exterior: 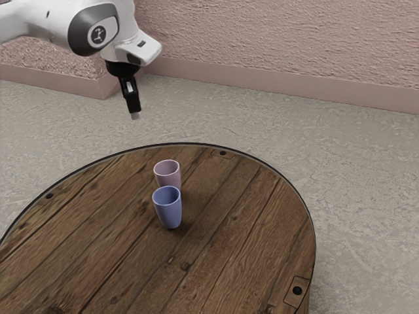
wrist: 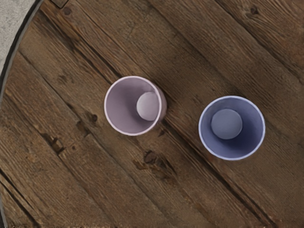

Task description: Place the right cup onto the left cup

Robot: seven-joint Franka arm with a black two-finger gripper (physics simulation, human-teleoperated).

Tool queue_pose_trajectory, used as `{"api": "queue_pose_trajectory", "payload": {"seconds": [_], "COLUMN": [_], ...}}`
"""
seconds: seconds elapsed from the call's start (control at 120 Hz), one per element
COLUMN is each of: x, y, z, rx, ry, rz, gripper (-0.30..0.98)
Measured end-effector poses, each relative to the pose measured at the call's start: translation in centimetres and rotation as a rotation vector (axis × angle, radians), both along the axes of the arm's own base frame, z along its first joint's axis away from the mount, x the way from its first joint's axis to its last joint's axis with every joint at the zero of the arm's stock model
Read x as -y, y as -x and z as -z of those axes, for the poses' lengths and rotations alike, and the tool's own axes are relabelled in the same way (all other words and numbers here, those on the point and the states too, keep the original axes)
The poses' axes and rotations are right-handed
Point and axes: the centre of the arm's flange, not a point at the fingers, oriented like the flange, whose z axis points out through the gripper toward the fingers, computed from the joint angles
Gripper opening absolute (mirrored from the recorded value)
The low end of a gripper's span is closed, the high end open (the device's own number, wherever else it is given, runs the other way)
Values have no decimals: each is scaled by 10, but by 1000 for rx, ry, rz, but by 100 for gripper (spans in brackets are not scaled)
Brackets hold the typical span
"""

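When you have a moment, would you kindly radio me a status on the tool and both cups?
Tool raised, touching neither cup. Pink cup and blue cup upright, apart, not stacked. No obstacle seen between them.

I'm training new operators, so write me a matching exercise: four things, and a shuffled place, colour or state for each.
1. blue cup
2. pink cup
3. gripper
4. table

A. round, of brown planks
B. partly hidden behind the other cup in the exterior view
C. the cup nearer the exterior view's camera
D. in the air, touching neither cup

Pairs: 1-C, 2-B, 3-D, 4-A
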Motion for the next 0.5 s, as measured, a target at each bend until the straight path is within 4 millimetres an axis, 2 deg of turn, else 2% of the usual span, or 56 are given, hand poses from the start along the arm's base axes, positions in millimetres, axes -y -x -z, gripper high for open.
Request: {"api": "queue_pose_trajectory", "payload": {"seconds": [0.05, 0.167, 0.225, 0.375, 0.5], "x": [-1, 9, 20, 45, 45], "y": [2, 8, 12, 16, 15], "z": [8, 77, 104, 162, 207], "rx": [-28, -131, -159, -199, -221], "ry": [4, 13, 13, 10, 11], "rz": [7, 35, 54, 92, 78], "gripper": [58, 63, 64, 66, 67]}}
